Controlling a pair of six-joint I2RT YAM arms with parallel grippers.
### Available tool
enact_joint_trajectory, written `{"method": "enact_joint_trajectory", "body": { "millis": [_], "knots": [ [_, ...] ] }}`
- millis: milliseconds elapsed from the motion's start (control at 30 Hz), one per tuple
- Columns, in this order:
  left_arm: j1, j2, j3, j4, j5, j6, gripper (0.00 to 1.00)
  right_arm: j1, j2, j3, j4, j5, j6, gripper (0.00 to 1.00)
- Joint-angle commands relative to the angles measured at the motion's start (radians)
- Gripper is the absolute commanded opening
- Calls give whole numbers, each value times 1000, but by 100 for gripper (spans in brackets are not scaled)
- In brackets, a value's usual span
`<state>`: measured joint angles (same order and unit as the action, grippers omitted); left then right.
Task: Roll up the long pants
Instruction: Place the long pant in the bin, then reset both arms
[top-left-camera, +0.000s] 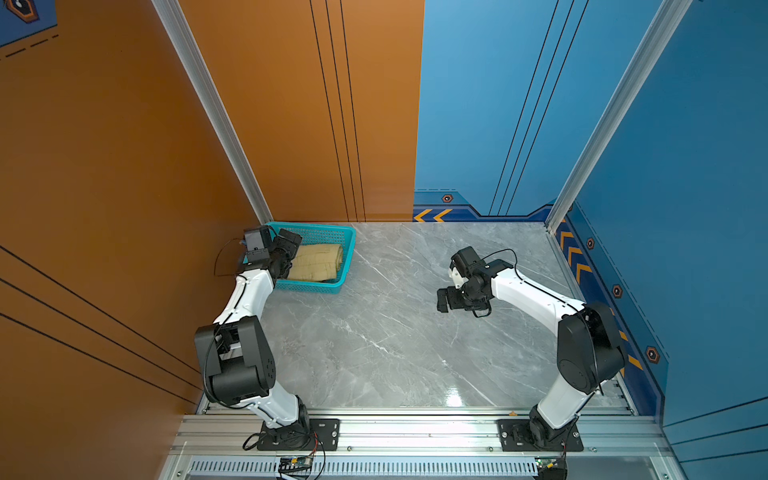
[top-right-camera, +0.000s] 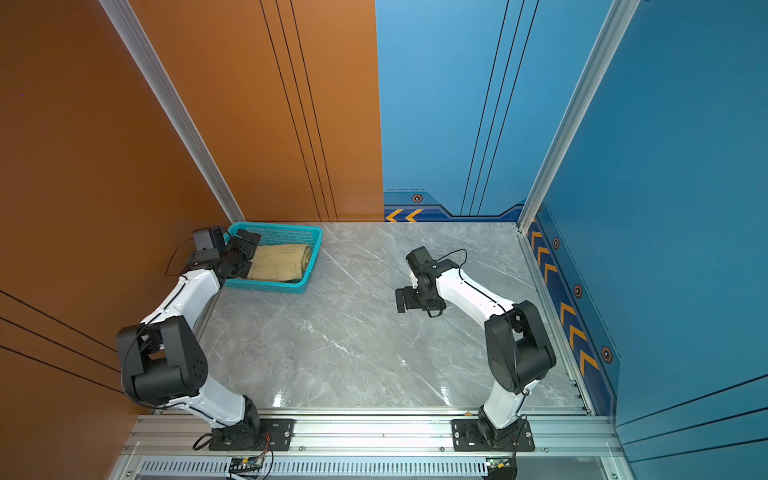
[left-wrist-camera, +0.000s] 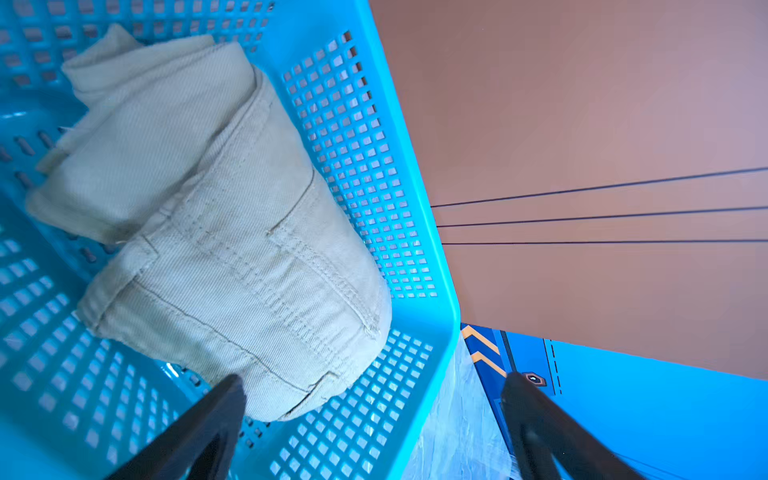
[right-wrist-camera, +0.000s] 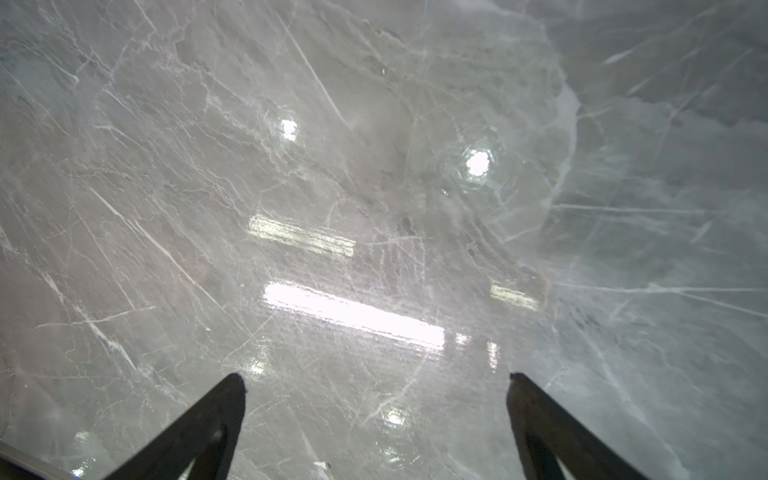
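Subject: long pants (top-left-camera: 316, 262), khaki, 1 pc.
Condition: rolled into a tight bundle; stitched seams on the outer wrap, a looser folded end at one side (left-wrist-camera: 137, 83).
Location: inside the teal basket (top-left-camera: 350, 249), lying on its floor along one mesh wall (left-wrist-camera: 374, 174); nothing hangs over the rim in both top views.
Basket: 1 pc, sits in the tabletop's (top-left-camera: 395, 332) far corner against the orange wall.
Left arm (top-left-camera: 245, 299): reaches to the basket's end nearest that wall.
Left jaws: released, spread wide, gripping nothing. In the wrist view one finger (left-wrist-camera: 216, 415) is inside the basket just beside the roll's end; contact cannot be told. The other finger (left-wrist-camera: 540, 424) shows outside the basket wall.
Right arm (top-left-camera: 532, 295): well apart from the basket, over bare tabletop.
Right jaws: released, spread wide, empty; only marble below them in the wrist view.
Step in hand (judged): roll done and deposited; the letting-go stage at the basket.
Progress (judged): near complete.
Next move (judged): lift the left arm up and away from the basket w/o snagging cloth or rim; check the roll holds.
Count: pants 1; basket 1; arms 2; jaw sets 2, both empty.
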<state>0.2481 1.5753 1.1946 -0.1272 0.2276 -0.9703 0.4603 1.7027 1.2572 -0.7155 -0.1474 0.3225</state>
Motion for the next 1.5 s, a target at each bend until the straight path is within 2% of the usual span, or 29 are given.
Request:
{"method": "enact_joint_trajectory", "body": {
  "millis": [0, 100, 167, 233, 267, 400, 500, 600, 667, 733, 833, 900, 967, 1033, 1133, 1267, 1333, 1400, 1467],
  "knots": [
    [-21, -36, -3, -23, -48, 224, 99, -56, -142, -71, 114, 27, -48, 100],
    [-31, -53, -41, -23, -104, 402, 99, -121, -245, -153, 209, 76, -41, 100],
    [-52, -78, -86, -23, -193, 524, 99, -144, -293, -196, 259, 130, -90, 100],
    [-82, -118, -142, -20, -316, 665, 99, -149, -352, -271, 333, 260, -171, 100],
    [-91, -138, -182, 4, -345, 719, 99, -162, -385, -319, 400, 275, -198, 100],
    [-113, -280, -477, 309, -396, 870, 99, -240, -539, -524, 670, 327, -224, 100],
    [-119, -332, -596, 461, -452, 902, 99, -304, -588, -662, 870, 380, -195, 100],
    [-142, -296, -616, 502, -291, 963, 98, -330, -587, -769, 1029, 371, -238, 100],
    [-188, -290, -643, 521, -284, 962, 99, -347, -584, -798, 1058, 368, -210, 100],
    [-248, -276, -692, 599, -335, 977, 99, -373, -588, -836, 1091, 358, -174, 100],
    [-277, -214, -739, 714, -354, 978, 98, -394, -571, -951, 1312, 324, -180, 100],
    [-327, -183, -843, 917, -421, 1009, 99, -402, -552, -1004, 1430, 334, -200, 100],
    [-373, -131, -920, 1095, -490, 1035, 98, -408, -543, -1010, 1450, 316, -222, 100],
    [-389, -14, -955, 1298, -460, 1077, 99, -417, -510, -1026, 1524, 268, -271, 100],
    [-384, -41, -971, 1291, -486, 1061, 98, -451, -415, -1032, 1621, 214, -279, 100],
    [-384, -12, -892, 1204, -568, 1038, 99, -484, -147, -985, 1833, 115, -255, 100],
    [-376, -31, -863, 1113, -594, 1012, 98, -473, -212, -877, 1513, 144, -272, 100],
    [-377, -30, -862, 1112, -606, 1007, 98, -458, -182, -893, 1594, 139, -287, 100],
    [-375, -26, -857, 1111, -608, 1006, 99, -455, -193, -861, 1519, 132, -297, 100]
  ]
}}
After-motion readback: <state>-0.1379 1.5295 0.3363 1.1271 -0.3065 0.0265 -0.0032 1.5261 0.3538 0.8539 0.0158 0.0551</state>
